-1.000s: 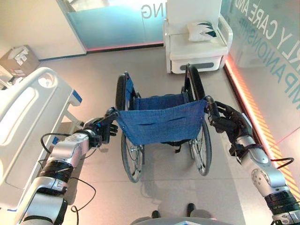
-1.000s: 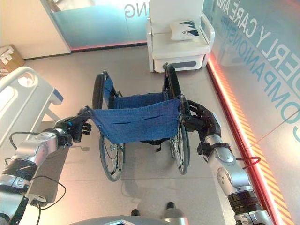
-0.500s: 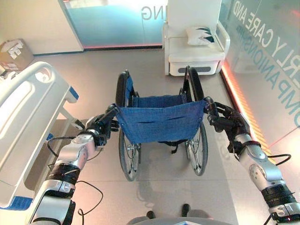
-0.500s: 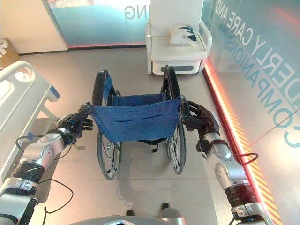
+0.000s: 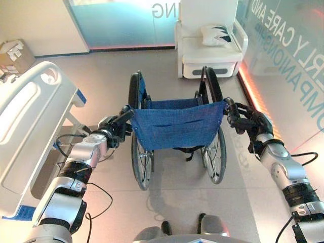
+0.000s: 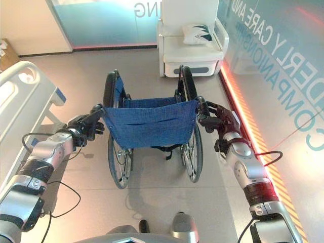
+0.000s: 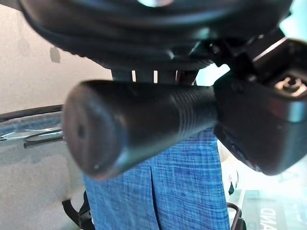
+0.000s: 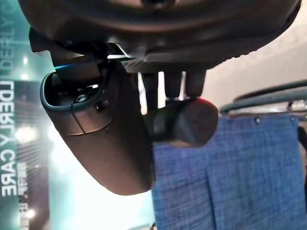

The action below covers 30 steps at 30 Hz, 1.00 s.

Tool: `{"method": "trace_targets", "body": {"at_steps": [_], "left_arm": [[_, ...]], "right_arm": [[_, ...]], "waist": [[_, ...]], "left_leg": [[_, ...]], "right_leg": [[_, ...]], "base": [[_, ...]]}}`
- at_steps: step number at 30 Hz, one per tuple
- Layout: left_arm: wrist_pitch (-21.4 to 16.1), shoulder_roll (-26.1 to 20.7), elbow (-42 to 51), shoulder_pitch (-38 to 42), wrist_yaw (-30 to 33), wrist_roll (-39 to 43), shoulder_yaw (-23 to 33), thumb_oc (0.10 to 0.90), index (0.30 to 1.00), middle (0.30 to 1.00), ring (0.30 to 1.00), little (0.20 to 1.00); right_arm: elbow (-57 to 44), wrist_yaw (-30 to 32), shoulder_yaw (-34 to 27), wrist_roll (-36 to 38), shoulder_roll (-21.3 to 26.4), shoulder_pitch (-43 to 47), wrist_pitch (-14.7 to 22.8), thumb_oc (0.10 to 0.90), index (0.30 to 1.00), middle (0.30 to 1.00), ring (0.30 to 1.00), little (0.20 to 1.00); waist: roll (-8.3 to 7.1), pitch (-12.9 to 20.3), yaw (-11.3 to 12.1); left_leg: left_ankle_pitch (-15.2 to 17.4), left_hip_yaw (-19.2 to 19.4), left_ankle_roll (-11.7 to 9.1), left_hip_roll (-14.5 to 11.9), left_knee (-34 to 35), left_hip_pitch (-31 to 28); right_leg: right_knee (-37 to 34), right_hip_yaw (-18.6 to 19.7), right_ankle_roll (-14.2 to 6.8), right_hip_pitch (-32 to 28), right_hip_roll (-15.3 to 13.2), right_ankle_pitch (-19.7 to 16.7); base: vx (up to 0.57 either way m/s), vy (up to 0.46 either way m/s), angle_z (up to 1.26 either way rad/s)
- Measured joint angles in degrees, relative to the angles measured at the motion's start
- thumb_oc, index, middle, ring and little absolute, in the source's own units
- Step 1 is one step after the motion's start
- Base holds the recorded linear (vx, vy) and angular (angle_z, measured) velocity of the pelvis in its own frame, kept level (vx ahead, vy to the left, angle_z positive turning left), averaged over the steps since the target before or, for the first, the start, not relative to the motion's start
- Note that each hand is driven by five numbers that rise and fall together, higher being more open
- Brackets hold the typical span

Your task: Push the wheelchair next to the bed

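Blue-backed wheelchair (image 5: 174, 126) is held at frame centre, left robot hand (image 5: 115, 130) and right robot hand (image 5: 249, 121) clamped on its handles; bed (image 5: 28, 126) at left could be clipped if steered unevenly.

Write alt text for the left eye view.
A blue-backed wheelchair stands on the floor, the left hand and right hand each curled round a push handle. A white bed lies to its left, a white armchair ahead.
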State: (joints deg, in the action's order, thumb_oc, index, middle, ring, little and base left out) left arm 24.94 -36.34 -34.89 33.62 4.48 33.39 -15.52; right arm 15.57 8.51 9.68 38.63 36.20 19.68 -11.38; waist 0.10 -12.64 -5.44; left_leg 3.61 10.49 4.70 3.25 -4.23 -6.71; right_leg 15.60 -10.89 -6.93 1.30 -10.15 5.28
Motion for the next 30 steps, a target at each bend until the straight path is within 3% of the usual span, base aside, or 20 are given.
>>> {"method": "trace_targets", "body": {"at_steps": [2, 4, 6, 8, 9, 12, 13, 14, 15, 16, 17, 18, 19, 21, 22, 24, 25, 28, 29, 30], "left_arm": [[0.0, 0.0, -0.1, 0.0, 0.0, 0.0, 0.2, 0.4, 0.3, 0.3, 0.3, 0.3], [-0.3, 0.1, -0.9, 0.1, 0.1, 0.0, 0.2, 0.4, 0.3, 0.3, 0.3, 0.3], [-0.3, -1.2, -1.3, 0.5, 0.1, 0.0, -1.1, 0.4, 0.3, 0.3, 0.3, 0.3], [-0.7, -1.7, -2.3, 1.0, 0.1, 0.0, -1.1, 0.4, 0.3, 0.3, 0.3, 0.3], [-0.7, -1.7, -2.5, 1.1, 0.2, -0.1, -1.1, 0.4, 0.3, 0.3, 0.3, 0.3], [-1.5, -1.2, -2.8, 1.1, 0.9, 0.0, -0.8, 0.4, 0.3, 0.3, 0.3, 0.3], [-1.7, -0.8, -2.5, 1.2, 1.3, 0.1, -0.2, 0.4, 0.3, 0.3, 0.3, 0.3], [-1.7, -0.5, -2.3, 1.2, 1.8, 0.1, 0.1, 0.4, 0.3, 0.3, 0.3, 0.3], [-1.7, 0.7, -2.3, 1.0, 3.0, 0.1, 0.3, 0.4, 0.3, 0.3, 0.3, 0.3], [-1.6, 1.4, -2.3, 0.6, 3.3, 0.1, 0.2, 0.4, 0.3, 0.3, 0.3, 0.3], [-1.7, 1.9, -1.7, 0.4, 3.6, 0.1, 0.3, 0.4, 0.3, 0.3, 0.3, 0.3], [-1.7, 1.9, -1.3, 0.4, 3.7, 0.1, 0.4, 0.4, 0.3, 0.3, 0.3, 0.3], [-1.7, 2.4, -1.1, 0.0, 4.3, 0.2, 0.6, 0.4, 0.3, 0.3, 0.3, 0.3], [-1.7, 3.0, -1.1, -1.0, 4.6, 0.2, 0.7, 0.4, 0.3, 0.3, 0.3, 0.3], [-1.8, 2.9, -1.1, -1.0, 4.6, 0.2, 0.8, 0.4, 0.3, 0.3, 0.3, 0.3], [-2.0, 3.1, -1.0, -1.4, 4.7, 0.1, 0.6, 0.4, 0.3, 0.3, 0.3, 0.3], [-2.0, 3.1, -1.0, -1.4, 4.7, 0.1, 0.6, 0.4, 0.3, 0.3, 0.3, 0.3], [-2.6, 3.1, -1.3, -1.8, 4.6, 0.2, 0.4, 0.4, 0.3, 0.3, 0.3, 0.3], [-3.0, 3.0, -1.0, -2.0, 4.6, 0.3, 0.5, 0.4, 0.3, 0.3, 0.3, 0.3], [-3.1, 3.0, -1.0, -2.3, 4.6, 0.6, 0.5, 0.4, 0.3, 0.3, 0.3, 0.3]], "right_arm": [[0.0, -0.3, 0.1, 0.0, 0.1, 0.0, 0.0, 0.4, 0.3, 0.3, 0.3, 0.3], [0.0, -0.5, 0.3, 0.0, 0.3, 0.7, 0.0, 0.4, 0.3, 0.3, 0.3, 0.3], [-0.2, -0.8, 0.8, 0.1, 0.4, 1.4, -0.2, 0.4, 0.3, 0.3, 0.3, 0.3], [-0.6, -1.2, 0.9, 0.1, 0.0, 1.5, -0.2, 0.4, 0.3, 0.3, 0.3, 0.3], [-0.6, -1.2, 0.9, 0.1, -0.3, 1.5, -0.2, 0.4, 0.3, 0.3, 0.3, 0.3], [-0.4, -1.7, 0.5, 0.1, -0.3, 1.4, -0.2, 0.4, 0.3, 0.3, 0.3, 0.3], [-0.3, -1.8, 0.3, 0.0, -0.2, 1.9, -0.2, 0.4, 0.3, 0.3, 0.3, 0.3], [0.2, -1.9, 0.3, 0.0, -0.2, 2.8, -0.4, 0.4, 0.3, 0.3, 0.3, 0.3], [1.3, -1.9, 0.4, 0.0, 0.0, 4.2, -1.2, 0.4, 0.3, 0.3, 0.3, 0.3], [2.2, -1.9, 1.1, -0.2, 0.8, 5.2, -2.2, 0.4, 0.3, 0.3, 0.3, 0.3], [2.5, -1.9, 1.7, -0.7, 1.7, 5.3, -2.7, 0.4, 0.3, 0.3, 0.3, 0.3], [2.5, -1.9, 1.7, -1.0, 1.9, 5.3, -2.8, 0.4, 0.3, 0.3, 0.3, 0.3], [2.9, -2.0, 1.9, -2.1, 2.1, 5.5, -2.8, 0.4, 0.3, 0.3, 0.3, 0.3], [3.6, -2.0, 2.2, -2.3, 1.8, 5.9, -2.8, 0.4, 0.3, 0.3, 0.3, 0.3], [4.0, -2.0, 2.2, -2.3, 1.6, 6.1, -2.7, 0.4, 0.3, 0.3, 0.3, 0.3], [5.5, -2.0, 2.5, -2.3, 1.4, 6.4, -2.8, 0.4, 0.3, 0.3, 0.3, 0.3], [5.7, -2.0, 2.6, -2.3, 1.4, 6.4, -2.8, 0.4, 0.3, 0.3, 0.3, 0.3], [7.0, -1.8, 3.9, -2.2, 1.1, 6.8, -2.7, 0.4, 0.3, 0.3, 0.3, 0.3], [7.0, -1.8, 4.0, -2.2, 1.5, 7.0, -2.7, 0.4, 0.3, 0.3, 0.3, 0.3], [7.0, -1.9, 4.1, -2.2, 1.6, 6.9, -2.6, 0.4, 0.3, 0.3, 0.3, 0.3]], "waist": [[-0.13, 0.0, -0.5], [0.54, -0.3, -1.6], [2.11, -1.0, -1.7], [0.78, -1.0, -2.9], [0.13, -1.0, -3.2], [-1.33, -0.3, -3.3], [-1.22, 0.0, -3.6], [-1.12, 0.0, -3.9], [0.45, 0.5, -2.8], [1.45, 1.0, -1.8], [1.51, 1.4, -1.6], [0.79, 1.4, -1.8], [-0.57, 1.5, -1.4], [-0.12, 1.7, 0.0], [0.03, 1.8, 0.3], [-1.44, 1.4, 0.9], [-1.51, 1.4, 1.3], [-1.8, 1.2, 2.7], [-0.95, 1.4, 3.9], [-0.86, 1.3, 4.6]], "left_leg": [[0.0, -1.4, 0.0, 0.3, -0.6, 0.5], [-0.4, -6.8, 1.1, 0.9, -1.0, 0.2], [-0.3, -10.5, 0.9, -0.2, -1.5, 0.6], [0.2, -12.2, 0.1, 0.1, -2.2, 1.3], [0.7, -12.3, -0.7, 0.0, -2.5, 1.4], [1.8, -13.7, -2.5, -0.6, -2.9, 1.5], [2.9, -12.9, -5.0, -1.7, -5.4, 1.9], [4.2, -11.8, -6.7, -2.2, -12.9, 4.6], [7.7, -9.5, -9.4, -3.4, -29.7, 8.5], [7.0, -8.4, -10.1, -4.0, -36.8, 8.6], [6.0, -8.2, -11.2, -4.1, -39.1, 8.2], [4.8, -8.4, -13.0, -4.1, -40.3, 9.0], [1.4, -7.9, -15.2, -4.1, -43.5, 10.2], [-0.6, -7.0, -14.0, -5.7, -48.0, 13.2], [0.1, -5.8, -13.2, -6.4, -48.9, 14.5], [2.1, -1.4, -9.4, -7.2, -38.7, 15.4], [2.2, -0.5, -9.3, -7.5, -34.7, 15.5], [1.5, 2.3, -9.9, -7.0, -12.1, 15.6], [-0.8, 2.3, -10.3, -6.7, -2.3, 14.6], [-2.4, 2.3, -11.1, -7.1, 1.7, 15.0]], "right_leg": [[1.1, 0.1, 0.0, 0.5, -0.2, 0.2], [8.8, 2.5, -0.9, 5.8, 0.1, 2.3], [3.7, 4.9, -1.7, 9.0, 3.2, 1.4], [-3.2, 4.3, -4.5, 10.1, 2.2, -0.4], [-3.4, 4.2, -4.8, 10.2, 1.7, -0.6], [3.3, 3.9, -4.1, 9.9, 0.2, -0.6], [2.6, 2.1, -3.1, 9.8, 0.8, -0.3], [2.4, 1.1, -2.9, 9.7, 1.1, -0.3], [0.1, 0.6, -2.4, 8.6, 3.2, -0.4], [-1.7, 0.2, 0.2, 7.2, 5.2, -0.4], [-1.2, -0.9, 3.1, 6.8, 6.3, -0.4], [-0.9, -1.0, 4.9, 6.7, 6.1, -0.8], [-0.3, -0.2, 7.8, 6.1, 5.7, -2.3], [-0.6, -0.3, 9.2, 5.0, 6.8, -0.8], [-0.9, -0.3, 9.4, 4.5, 7.0, -0.7], [-3.7, -0.4, 9.3, 1.2, 7.4, -0.8], [-4.4, -0.5, 9.4, 0.5, 7.9, -0.7], [-8.8, 0.3, 9.2, -3.4, 10.3, -0.8], [-10.7, 1.3, 8.9, -4.8, 11.2, -1.1], [-11.9, 0.9, 8.7, -5.7, 11.8, -0.5]], "base": [[0.27, -0.125, 0.1], [0.37, -0.189, 0.09], [0.29, -0.178, 0.01], [0.28, -0.22, 0.59], [0.25, -0.234, 0.6], [0.25, -0.251, 0.61], [0.22, -0.251, 0.6], [0.29, -0.345, 0.46], [0.3, -0.373, 0.18], [0.3, -0.363, 0.27], [0.22, -0.249, 0.42], [0.18, -0.149, 0.51], [0.22, -0.128, 0.26], [0.28, -0.093, 0.05], [0.32, -0.022, 0.09], [0.39, 0.018, 0.15], [0.3, 0.038, 0.0], [0.57, 0.119, -0.07], [0.47, 0.088, -0.32], [0.51, 0.108, -0.5]]}}
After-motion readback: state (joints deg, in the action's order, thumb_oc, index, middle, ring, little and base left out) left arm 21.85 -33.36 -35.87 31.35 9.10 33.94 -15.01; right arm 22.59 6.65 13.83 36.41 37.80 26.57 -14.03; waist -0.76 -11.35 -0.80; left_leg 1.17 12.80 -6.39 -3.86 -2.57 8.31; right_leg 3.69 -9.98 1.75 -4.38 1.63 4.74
